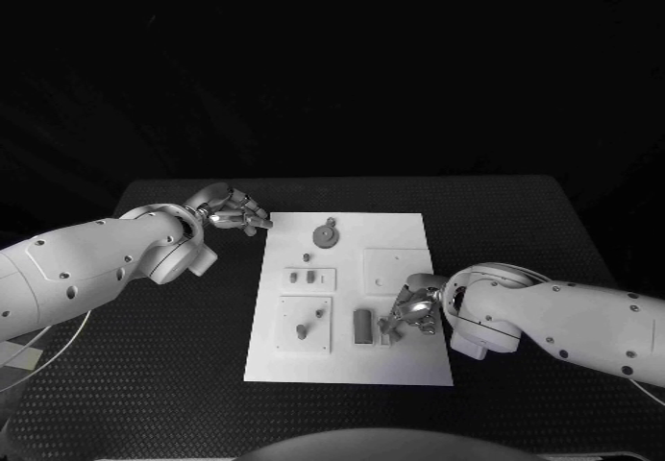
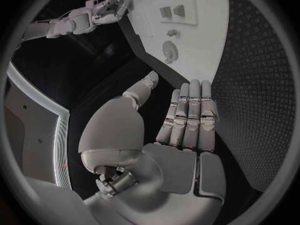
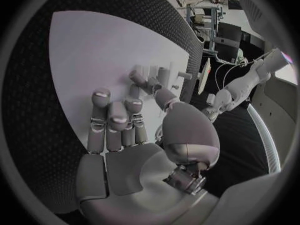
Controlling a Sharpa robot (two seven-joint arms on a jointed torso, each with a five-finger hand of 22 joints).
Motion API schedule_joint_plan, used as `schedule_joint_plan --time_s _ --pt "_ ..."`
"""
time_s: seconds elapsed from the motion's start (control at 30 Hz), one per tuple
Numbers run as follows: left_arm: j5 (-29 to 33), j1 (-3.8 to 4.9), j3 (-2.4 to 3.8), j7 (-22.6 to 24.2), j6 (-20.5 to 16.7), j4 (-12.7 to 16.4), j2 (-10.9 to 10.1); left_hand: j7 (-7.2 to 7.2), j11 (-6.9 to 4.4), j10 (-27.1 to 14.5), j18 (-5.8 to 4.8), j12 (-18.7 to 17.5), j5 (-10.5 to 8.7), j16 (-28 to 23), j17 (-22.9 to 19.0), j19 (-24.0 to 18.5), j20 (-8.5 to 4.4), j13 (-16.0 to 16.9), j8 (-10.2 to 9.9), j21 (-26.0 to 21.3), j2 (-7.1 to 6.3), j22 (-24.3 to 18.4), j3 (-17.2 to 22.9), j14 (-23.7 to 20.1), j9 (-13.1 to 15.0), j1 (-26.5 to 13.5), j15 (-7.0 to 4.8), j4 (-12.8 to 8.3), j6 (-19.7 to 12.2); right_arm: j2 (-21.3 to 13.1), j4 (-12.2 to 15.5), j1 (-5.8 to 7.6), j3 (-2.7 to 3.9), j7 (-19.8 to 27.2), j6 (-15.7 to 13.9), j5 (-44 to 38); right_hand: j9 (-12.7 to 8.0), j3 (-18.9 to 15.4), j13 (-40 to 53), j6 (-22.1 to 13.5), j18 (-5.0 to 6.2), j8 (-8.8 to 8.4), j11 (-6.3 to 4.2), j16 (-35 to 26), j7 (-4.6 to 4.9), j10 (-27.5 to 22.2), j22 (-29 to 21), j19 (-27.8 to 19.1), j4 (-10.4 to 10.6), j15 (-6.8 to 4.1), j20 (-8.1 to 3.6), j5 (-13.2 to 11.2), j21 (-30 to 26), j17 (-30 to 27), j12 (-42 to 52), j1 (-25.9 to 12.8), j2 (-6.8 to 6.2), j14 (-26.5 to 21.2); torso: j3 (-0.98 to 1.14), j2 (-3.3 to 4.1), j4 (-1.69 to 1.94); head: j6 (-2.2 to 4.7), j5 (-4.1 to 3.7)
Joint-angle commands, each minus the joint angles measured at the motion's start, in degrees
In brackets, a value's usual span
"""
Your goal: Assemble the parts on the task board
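Nearest the head camera: right robot hand (image 1: 413, 312) at the white task board's (image 1: 395, 229) near right edge, fingers curled down beside a small grey upright part (image 1: 386, 325); touching or just beside, cannot tell. Wrist view of same robot hand (image 3: 125, 130): fingers bent forward over the board (image 3: 94, 50), fingertips (image 3: 100, 95) low near a cluster of small pegs (image 3: 164, 75). Grasping or not, cannot tell.

Left robot hand (image 1: 232, 210) off the board's far left corner, over the black worktop (image 1: 527, 221), apart from the board. Wrist view (image 2: 181, 130): fingers (image 2: 190, 105) straight and side by side, thumb apart, palm bare, holding nothing; released.

Task board: flat white rectangular plate, centred on worktop, long side running away from the robot. Carries raised square white pads: one far right (image 1: 394, 269), one middle left (image 1: 310, 279) with two small dark pieces, one near left (image 1: 304, 326) with two small grey pieces. Grey round disc part with short stem (image 1: 326, 233) lying flat near the far edge. Dark grey rectangular block (image 1: 363, 326) lying flat near the near edge, just beside the right robot hand. Disc also visible from left wrist (image 2: 169, 50) on board (image 2: 206, 30).
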Motion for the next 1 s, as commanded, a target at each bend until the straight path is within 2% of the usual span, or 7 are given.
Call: schedule_joint_plan --time_s 0.03,0.3,0.5,0.67,0.73,0.8,1.0 --pt "-0.2 0.06 0.03 0.3 0.6 0.2 0.0 -0.09 0.17 0.4 0.86 -0.3 -0.15 -0.2 0.1 -0.1 0.02 0.1 0.4 0.1 -0.04 -0.1 0.1 0.4 -0.1 -0.2 0.16 0.3 0.4 -0.1 -0.1 -0.20 -0.14 -1.6 3.1 -7.2 -0.1 0.2 -0.1 -0.1 1.59 0.29 0.26 -0.2 0.44 -0.3 0.5 0.7 0.7 0.00 -0.06 0.2 -0.3 -0.1 -0.1 -1.1 -0.35 -0.2 0.01 0.00 0.00 0.00 -0.03" --pt "-0.2 0.06 0.03 0.3 0.6 0.2 0.0 -0.09 0.17 0.4 0.85 -0.3 -0.15 -0.3 0.1 -0.1 0.03 0.1 0.4 0.1 -0.05 -0.1 0.1 0.4 -0.1 -0.1 0.16 0.3 0.4 -0.1 0.2 -0.26 -0.15 -1.6 3.6 -8.2 -0.4 1.1 -0.2 0.0 1.59 0.41 0.24 -0.3 0.42 -0.3 0.4 0.9 1.5 -0.02 -0.17 0.2 -0.5 -0.1 0.0 -2.5 -1.36 0.0 0.01 0.00 0.01 -0.02 -0.09" --pt "-0.2 0.06 0.03 0.3 0.6 0.2 0.0 -0.08 0.17 0.4 0.85 -0.3 -0.15 -0.3 0.1 -0.1 0.03 0.1 0.4 0.1 -0.04 -0.1 0.1 0.4 -0.1 -0.1 0.16 0.4 0.4 -0.1 0.3 -0.30 -0.15 -0.9 2.8 -8.0 -0.5 1.4 -0.2 0.1 1.59 0.56 0.18 -0.3 0.36 -0.2 0.4 1.0 1.9 -0.05 -0.22 0.2 -0.4 0.0 0.1 -2.8 -1.15 0.1 0.01 -0.01 0.00 0.00 -0.10" --pt "-0.2 0.06 0.03 0.3 0.6 0.2 0.0 -0.08 0.17 0.4 0.85 -0.3 -0.15 -0.3 0.2 -0.1 0.03 0.1 0.4 0.1 -0.03 -0.1 0.1 0.4 -0.1 -0.2 0.16 0.4 0.4 -0.1 0.4 -0.30 -0.15 0.6 2.4 -5.5 -0.5 1.8 -0.2 0.6 1.59 0.88 0.04 -0.2 0.20 0.2 0.5 1.2 2.0 -0.08 -0.22 0.2 -0.3 0.0 0.3 -3.3 0.25 0.3 0.00 -0.01 0.02 -0.01 -0.06" --pt "-0.2 0.06 0.03 0.2 0.5 0.2 0.0 -0.08 0.17 0.4 0.85 -0.3 -0.15 -0.3 0.2 -0.1 0.03 0.1 0.4 0.1 -0.03 -0.1 0.1 0.4 -0.1 -0.2 0.16 0.4 0.4 -0.1 0.4 -0.30 -0.15 1.3 2.4 -4.8 -0.6 1.8 -0.2 0.8 1.59 1.04 -0.04 -0.1 0.12 0.4 0.6 1.2 2.0 -0.08 -0.15 0.2 -0.3 0.1 0.4 -3.8 1.26 0.3 0.00 -0.01 0.03 -0.02 -0.06" --pt "-0.2 0.06 0.03 0.2 0.5 0.2 0.0 -0.08 0.17 0.4 0.84 -0.3 -0.15 -0.3 0.2 -0.1 0.03 0.1 0.4 0.1 -0.03 -0.1 0.1 0.4 -0.1 -0.2 0.16 0.4 0.4 -0.2 0.5 -0.30 -0.15 1.9 2.5 -4.4 -0.7 1.8 -0.2 0.9 1.59 1.10 -0.06 -0.1 0.09 0.5 0.7 1.2 1.9 -0.09 -0.12 0.2 -0.2 0.1 0.5 -4.0 1.62 0.3 0.00 -0.01 0.01 -0.02 -0.06" --pt "-0.2 0.05 0.03 0.3 0.6 0.1 0.1 -0.08 0.17 0.4 0.84 -0.3 -0.15 -0.3 0.2 -0.1 0.03 0.1 0.4 0.1 -0.03 -0.1 0.1 0.4 -0.1 -0.2 0.16 0.4 0.4 -0.2 0.8 -0.30 -0.15 4.1 2.8 -3.0 -1.1 2.2 -0.3 1.4 1.59 1.34 -0.18 0.1 -0.03 1.0 0.9 1.1 0.6 -0.10 -0.02 0.2 0.0 0.2 0.6 -4.2 4.14 0.4 0.00 -0.01 0.02 -0.09 -0.03"
